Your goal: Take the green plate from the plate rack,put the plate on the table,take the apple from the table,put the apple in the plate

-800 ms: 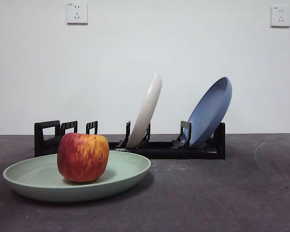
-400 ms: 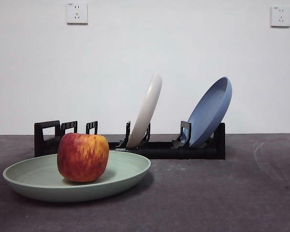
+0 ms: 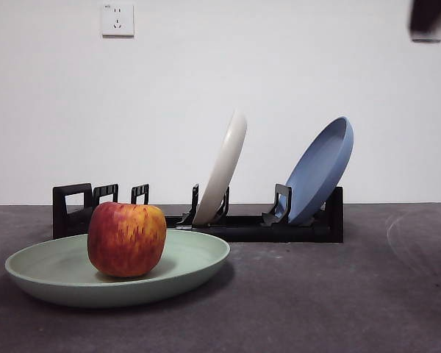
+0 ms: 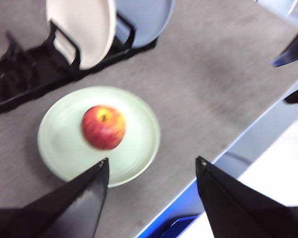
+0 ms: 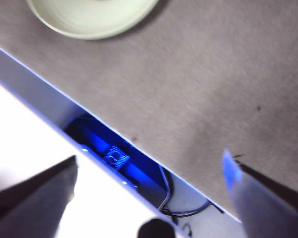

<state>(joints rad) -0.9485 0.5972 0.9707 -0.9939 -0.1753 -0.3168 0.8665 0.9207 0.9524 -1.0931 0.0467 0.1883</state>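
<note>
The green plate [image 3: 59,276] lies flat on the table [image 3: 338,294] at the front left, and the red-and-yellow apple [image 3: 126,240] sits in it. Both also show in the left wrist view, the plate [image 4: 59,148] with the apple [image 4: 103,127] on it. The black plate rack [image 3: 242,226] stands behind and holds a cream-white plate [image 3: 222,168] and a blue plate [image 3: 320,170]. My left gripper [image 4: 151,168] is open and empty, high above the plate's near side. My right gripper [image 5: 149,173] is open and empty, above the table's front edge. A dark arm tip [image 3: 428,16] shows at the top right corner.
The rack's left slots [image 3: 103,197] stand empty behind the plate. The table's front edge [image 5: 109,134] runs under my right gripper, with a blue-lit gap [image 5: 114,158] below it. A wall socket [image 3: 117,20] is on the back wall.
A dark arm tip has come into the front view's top right corner, covering the wall socket there. The plate, apple and rack have not moved.
</note>
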